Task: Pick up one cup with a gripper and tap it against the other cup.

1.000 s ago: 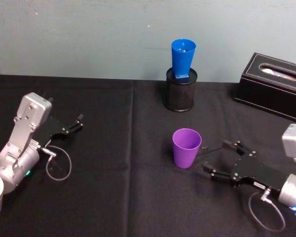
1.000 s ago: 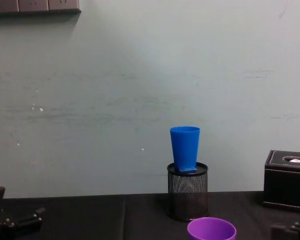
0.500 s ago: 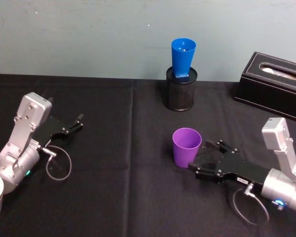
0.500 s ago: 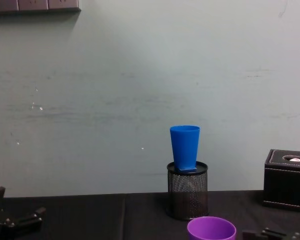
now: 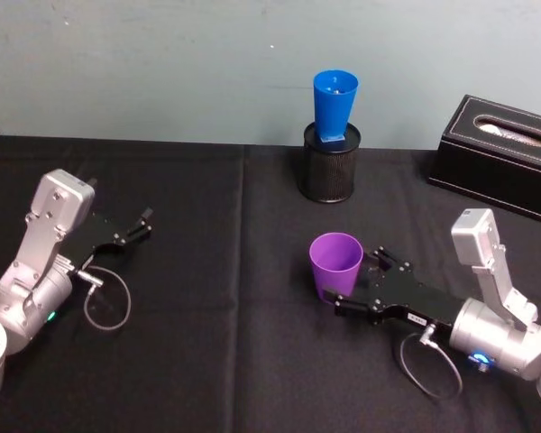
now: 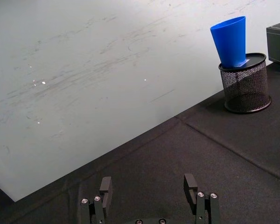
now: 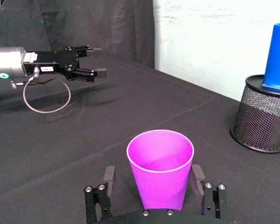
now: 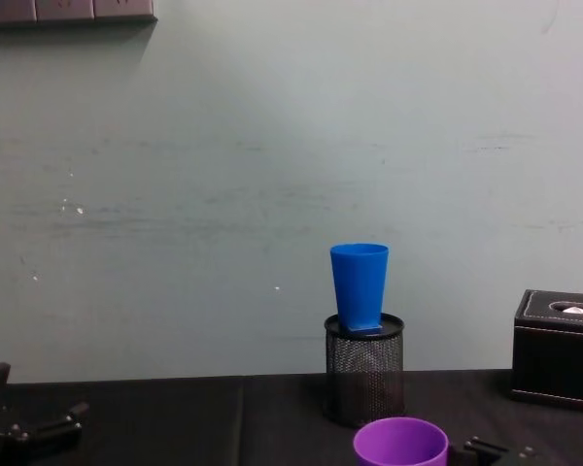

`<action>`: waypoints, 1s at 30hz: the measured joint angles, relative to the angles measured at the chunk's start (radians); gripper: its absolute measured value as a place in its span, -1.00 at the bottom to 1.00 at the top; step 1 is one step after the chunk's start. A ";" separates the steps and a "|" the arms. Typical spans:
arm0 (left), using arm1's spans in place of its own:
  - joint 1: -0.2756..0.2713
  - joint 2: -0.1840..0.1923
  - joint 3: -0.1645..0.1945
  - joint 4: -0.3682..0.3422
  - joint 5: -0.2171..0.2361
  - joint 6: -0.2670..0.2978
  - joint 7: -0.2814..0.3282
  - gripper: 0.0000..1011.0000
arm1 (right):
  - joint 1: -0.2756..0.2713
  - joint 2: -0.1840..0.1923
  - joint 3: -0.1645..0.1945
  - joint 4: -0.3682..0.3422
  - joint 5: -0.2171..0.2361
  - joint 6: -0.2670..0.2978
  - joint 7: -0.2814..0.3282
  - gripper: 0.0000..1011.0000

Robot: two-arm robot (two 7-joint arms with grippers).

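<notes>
1. The head view gives the layout. The purple cup (image 5: 335, 263) stands upright on the black-clothed table (image 5: 207, 352), right of the middle and in front of the mesh pen holder (image 5: 329, 171).
2. In the same view the right gripper (image 5: 358, 279) reaches in low from the right. One finger lies on each side of the cup's lower half.
3. The right wrist view shows the gaps, which the head view hides. The right gripper (image 7: 152, 179) has its jaws spread wider than the purple cup (image 7: 161, 170). One of its fingers (image 7: 109, 176) stands clear of the wall. The other is just beside the wall, and I cannot tell whether it touches.
4. The chest view shows the purple cup's rim (image 8: 401, 443) at its lower edge. It also gives a side view of the blue cup (image 8: 360, 286), which stands mouth-up on top of the holder (image 8: 364, 374), well apart from the purple one.
5. The purple cup is smooth and tapers from a wide round rim to a narrower base. The right wrist view looks down into its plain purple inside.
6. The left gripper (image 5: 142, 225) rests at the table's left with its fingers apart, far from both cups. The left wrist view shows those spread fingers (image 6: 105, 186), with the blue cup (image 6: 231, 42) beyond them.
7. A black tissue box (image 5: 509, 153) sits at the far right.
</notes>
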 joint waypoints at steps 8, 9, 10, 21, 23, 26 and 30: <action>0.000 0.000 0.000 0.000 0.000 0.000 0.000 0.99 | 0.020 -0.038 -0.002 0.032 -0.033 -0.030 -0.016 0.98; 0.000 0.000 0.000 0.000 0.000 0.000 0.000 0.99 | 0.020 -0.041 -0.001 0.034 -0.036 -0.033 -0.020 0.98; 0.000 0.000 0.000 0.000 0.000 0.000 0.000 0.99 | 0.021 -0.043 0.000 0.035 -0.039 -0.036 -0.023 0.98; 0.000 0.000 0.000 0.000 0.000 0.000 0.000 0.99 | 0.034 -0.079 0.016 0.070 -0.070 -0.071 -0.044 0.98; 0.000 0.000 0.000 0.000 0.000 0.000 0.000 0.99 | 0.037 -0.082 0.017 0.075 -0.074 -0.073 -0.044 0.98; 0.000 0.000 0.000 0.000 0.000 0.000 0.000 0.99 | 0.039 -0.087 0.018 0.081 -0.080 -0.073 -0.047 0.98; 0.000 0.000 0.000 0.000 0.000 0.000 0.000 0.99 | 0.038 -0.086 0.018 0.080 -0.080 -0.073 -0.047 0.98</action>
